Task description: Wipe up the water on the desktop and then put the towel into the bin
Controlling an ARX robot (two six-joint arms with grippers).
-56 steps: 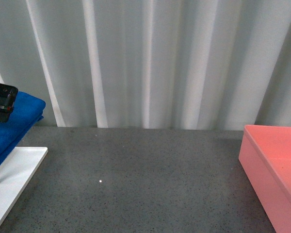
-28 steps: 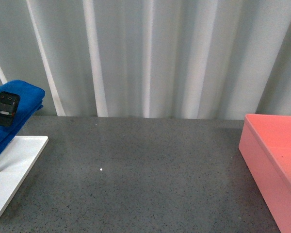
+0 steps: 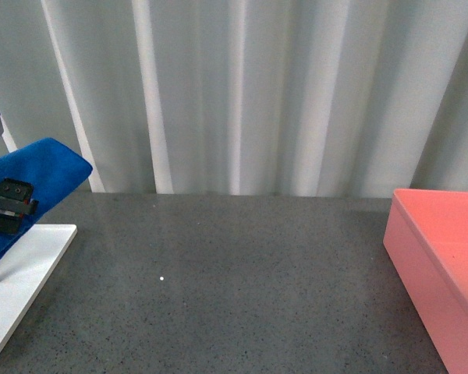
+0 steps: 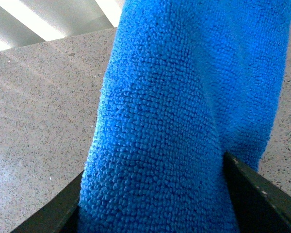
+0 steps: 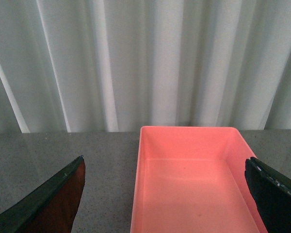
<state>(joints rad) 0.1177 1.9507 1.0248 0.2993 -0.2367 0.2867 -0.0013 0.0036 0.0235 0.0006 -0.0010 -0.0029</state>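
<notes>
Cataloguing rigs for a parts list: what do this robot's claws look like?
The left claw is a boxy black block with small round holes; its fingers are flat, matte black wedges. The right claw has matching fingers, one with pale specks along its edge.

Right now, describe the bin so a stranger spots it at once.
Start at the wide dark grey desktop. At its right side sits the bin. It alone is salmon-pink, an open box, unlike the flat white stand opposite.
</notes>
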